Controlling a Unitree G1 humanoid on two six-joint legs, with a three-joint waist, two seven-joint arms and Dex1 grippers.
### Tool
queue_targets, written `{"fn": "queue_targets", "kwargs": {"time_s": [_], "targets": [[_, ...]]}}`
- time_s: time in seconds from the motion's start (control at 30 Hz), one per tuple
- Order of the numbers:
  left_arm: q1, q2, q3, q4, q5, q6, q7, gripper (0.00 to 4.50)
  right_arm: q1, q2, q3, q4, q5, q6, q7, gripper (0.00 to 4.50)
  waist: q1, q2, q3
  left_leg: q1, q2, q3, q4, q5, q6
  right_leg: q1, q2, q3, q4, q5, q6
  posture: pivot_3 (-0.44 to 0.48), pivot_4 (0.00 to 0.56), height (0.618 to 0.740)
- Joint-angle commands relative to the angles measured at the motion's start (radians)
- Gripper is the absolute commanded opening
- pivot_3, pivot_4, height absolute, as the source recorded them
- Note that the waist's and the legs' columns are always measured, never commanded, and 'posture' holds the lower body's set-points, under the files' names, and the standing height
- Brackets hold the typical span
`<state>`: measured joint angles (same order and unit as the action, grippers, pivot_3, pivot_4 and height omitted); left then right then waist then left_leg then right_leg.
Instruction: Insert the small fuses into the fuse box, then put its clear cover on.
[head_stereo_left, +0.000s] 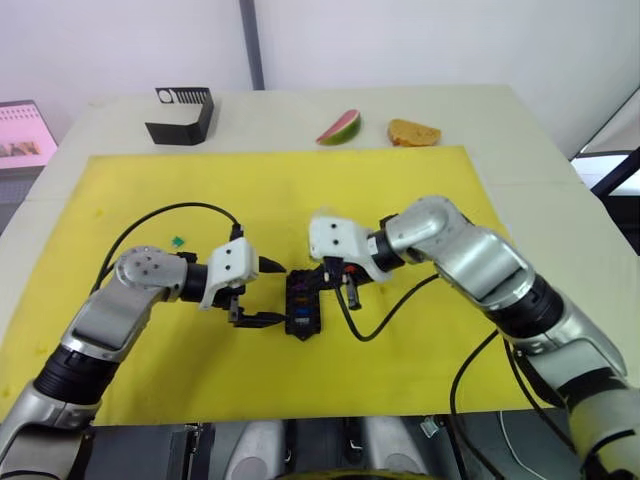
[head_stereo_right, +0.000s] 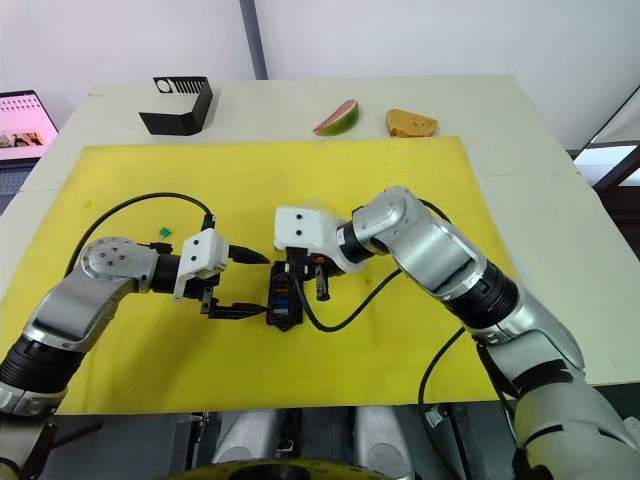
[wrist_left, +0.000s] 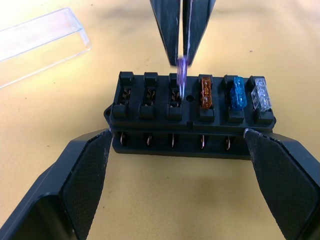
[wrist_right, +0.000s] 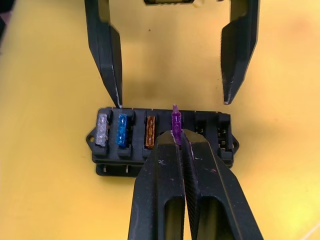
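Note:
The black fuse box (wrist_left: 192, 117) lies on the yellow mat (head_stereo_left: 400, 200) between my two grippers. Grey (wrist_left: 261, 94), blue (wrist_left: 238, 93) and tan (wrist_left: 205, 93) fuses sit at its near end. My right gripper (wrist_right: 179, 137) is shut on a purple fuse (wrist_right: 176, 121), held upright at the slot beside the tan one. My left gripper (head_stereo_left: 272, 293) is open, its fingers (wrist_left: 75, 185) flanking the box's two ends. The clear cover (wrist_left: 35, 42) lies flat just beyond the box. A teal fuse (head_stereo_left: 178, 241) rests on the mat near my left forearm.
A larger black open frame with a slotted panel (head_stereo_left: 180, 115) stands at the back left off the mat. A watermelon slice (head_stereo_left: 340, 127) and a piece of bread (head_stereo_left: 413, 132) lie at the back. A screen (head_stereo_left: 25, 135) is at the far left. Black cables loop beside both arms.

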<state>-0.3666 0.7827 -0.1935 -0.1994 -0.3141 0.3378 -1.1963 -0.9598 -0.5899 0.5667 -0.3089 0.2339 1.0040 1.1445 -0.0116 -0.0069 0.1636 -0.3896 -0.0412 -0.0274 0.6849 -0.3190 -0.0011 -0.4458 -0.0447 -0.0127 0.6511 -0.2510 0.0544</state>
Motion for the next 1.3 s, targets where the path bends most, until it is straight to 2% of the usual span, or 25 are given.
{"fn": "queue_targets", "kwargs": {"time_s": [0.03, 0.4, 1.3], "targets": [[-0.001, 0.005, 0.023, -0.019, 0.001, -0.014, 0.002, 4.42, -0.063, -0.013, 0.005, -0.037, 0.029, 0.059, 0.023, 0.0, 0.0, 0.0, 0.0, 0.0, 0.0, 0.0, 0.0, 0.0, 0.0, 0.0, 0.0, 0.0, 0.0, 0.0, 0.0, 0.0, 0.15, 0.74], [0.021, 0.0, 0.024, -0.022, 0.005, -0.021, 0.014, 4.42, -0.152, -0.008, 0.129, -0.012, 0.011, 0.102, 0.022, 0.0, 0.0, 0.0, 0.0, 0.0, 0.0, 0.0, 0.0, -0.001, 0.001, 0.0, 0.0, 0.0, 0.0, 0.0, 0.0, 0.0, 0.15, 0.74], [0.022, -0.026, 0.022, -0.018, 0.011, -0.031, 0.053, 4.42, -0.191, -0.011, 0.204, 0.053, -0.04, 0.051, 0.038, 0.0, -0.001, 0.0, 0.0, 0.0, 0.0, 0.0, 0.0, 0.0, 0.001, 0.0, 0.0, 0.0, 0.0, 0.0, 0.0, 0.0, 0.15, 0.74]]}}
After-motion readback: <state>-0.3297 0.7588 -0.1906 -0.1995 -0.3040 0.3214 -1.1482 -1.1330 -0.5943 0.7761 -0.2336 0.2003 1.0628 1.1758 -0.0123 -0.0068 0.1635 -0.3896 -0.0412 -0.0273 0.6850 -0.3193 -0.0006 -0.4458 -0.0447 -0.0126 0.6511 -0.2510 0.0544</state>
